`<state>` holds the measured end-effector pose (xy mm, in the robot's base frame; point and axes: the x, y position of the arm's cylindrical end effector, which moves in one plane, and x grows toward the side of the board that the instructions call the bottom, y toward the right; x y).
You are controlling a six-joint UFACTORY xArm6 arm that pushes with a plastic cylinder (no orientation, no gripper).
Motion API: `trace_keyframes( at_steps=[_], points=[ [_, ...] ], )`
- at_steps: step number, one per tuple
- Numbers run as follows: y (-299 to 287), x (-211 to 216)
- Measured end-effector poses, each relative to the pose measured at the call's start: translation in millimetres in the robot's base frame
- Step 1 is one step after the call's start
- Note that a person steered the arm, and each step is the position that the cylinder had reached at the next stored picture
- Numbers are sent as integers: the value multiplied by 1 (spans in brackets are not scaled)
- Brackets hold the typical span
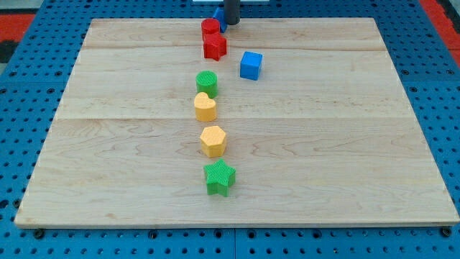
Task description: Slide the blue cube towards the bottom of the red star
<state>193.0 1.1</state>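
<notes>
The blue cube [251, 65] sits on the wooden board [345, 144] right of centre near the view's top. The red star [215, 47] lies up and to the left of it, a small gap apart. A second red block [210, 29], a cylinder, touches the star's top side. My tip [231, 22] rests at the board's top edge, just right of that red block and well above the blue cube. Another blue block [218, 15] is partly hidden behind the rod.
Below the star, a column runs down the board: a green cylinder [207, 83], a yellow heart [205, 107], a yellow hexagon [213, 141] and a green star [220, 178]. Blue pegboard surrounds the board.
</notes>
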Motion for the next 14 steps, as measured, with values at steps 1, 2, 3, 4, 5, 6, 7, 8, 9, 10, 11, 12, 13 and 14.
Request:
trace_keyframes(
  at_steps=[1,2,3,4,5,6,7,8,9,10,11,12,13,14],
  points=[
    [7,1],
    [67,49],
    [74,97],
    [100,109],
    [89,110],
    [69,110],
    [66,115],
    [90,123],
    [56,125],
    [31,125],
    [45,134],
    [42,173],
    [26,170],
    [8,154]
  ],
)
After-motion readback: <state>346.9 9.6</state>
